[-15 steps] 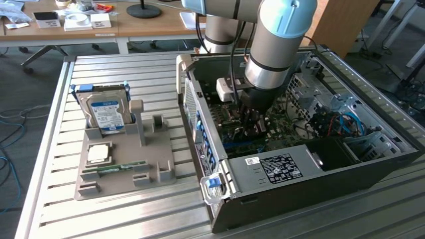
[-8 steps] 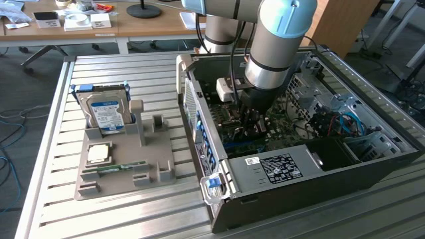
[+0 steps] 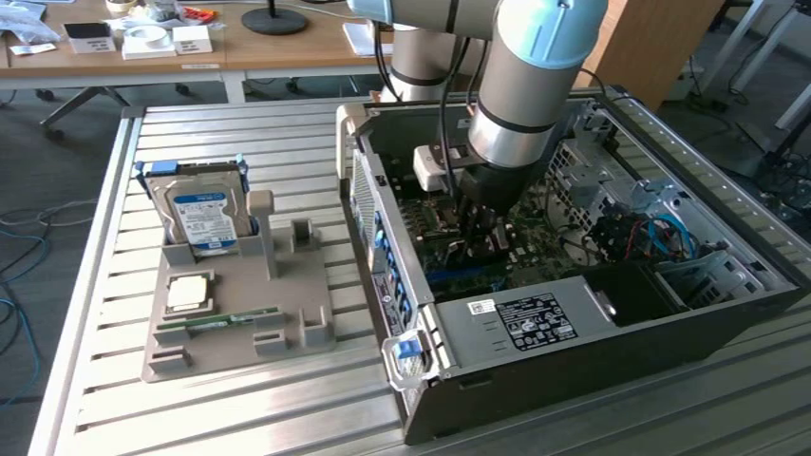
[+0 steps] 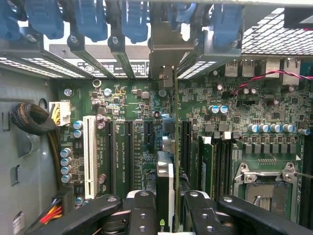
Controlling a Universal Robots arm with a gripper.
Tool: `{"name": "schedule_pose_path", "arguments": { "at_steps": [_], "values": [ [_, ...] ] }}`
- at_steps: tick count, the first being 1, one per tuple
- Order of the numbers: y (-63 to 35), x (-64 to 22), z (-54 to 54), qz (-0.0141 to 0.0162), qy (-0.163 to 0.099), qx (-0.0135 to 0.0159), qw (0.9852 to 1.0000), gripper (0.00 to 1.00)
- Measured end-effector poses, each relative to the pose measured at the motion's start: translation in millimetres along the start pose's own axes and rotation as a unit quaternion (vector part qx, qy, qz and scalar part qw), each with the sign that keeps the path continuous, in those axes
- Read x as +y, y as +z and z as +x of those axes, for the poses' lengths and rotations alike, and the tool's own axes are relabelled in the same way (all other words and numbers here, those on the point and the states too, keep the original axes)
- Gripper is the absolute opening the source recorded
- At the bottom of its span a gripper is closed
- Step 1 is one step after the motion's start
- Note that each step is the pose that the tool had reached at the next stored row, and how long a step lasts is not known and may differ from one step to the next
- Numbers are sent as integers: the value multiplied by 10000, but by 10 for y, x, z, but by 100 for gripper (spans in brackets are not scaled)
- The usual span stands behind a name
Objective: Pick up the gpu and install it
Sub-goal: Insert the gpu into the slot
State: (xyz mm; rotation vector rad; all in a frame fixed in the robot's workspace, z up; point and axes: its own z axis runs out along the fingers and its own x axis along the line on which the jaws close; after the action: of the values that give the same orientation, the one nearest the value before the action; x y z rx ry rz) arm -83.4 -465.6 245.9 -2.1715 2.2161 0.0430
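My claw is down inside the open computer case, clamped on the gpu with one finger on each side. The card stands on edge over the motherboard, lined up with the black slots. Its metal bracket is at the rear wall by the blue clips. Seated or not, can't tell. Outside the case, the hard drive and memory stick sit in the grey holder.

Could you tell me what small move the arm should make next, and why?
Probably a short, straight press toward the motherboard: the jaws grip the gpu edge-on, parallel to the black expansion slots, with its bracket at the slot openings of the case; I cannot tell whether its edge is seated.
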Motion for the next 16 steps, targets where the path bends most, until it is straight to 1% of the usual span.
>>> {"name": "schedule_pose_path", "arguments": {
  "at_steps": [4, 5, 6, 7, 12, 16],
  "values": [
    [-1, 0, 0, -1, 0, 2, 10000, 27],
    [-2, 0, 0, -1, 0, 23, 10000, 27],
    [-2, 0, 0, 0, 2, 50, 10000, 27],
    [-1, 0, 0, 1, 2, 63, 10000, 27],
    [-1, 0, -1, 1, 3, 64, 10000, 27],
    [-1, 0, -7, 1, 4, 59, 10000, 27]
  ]
}}
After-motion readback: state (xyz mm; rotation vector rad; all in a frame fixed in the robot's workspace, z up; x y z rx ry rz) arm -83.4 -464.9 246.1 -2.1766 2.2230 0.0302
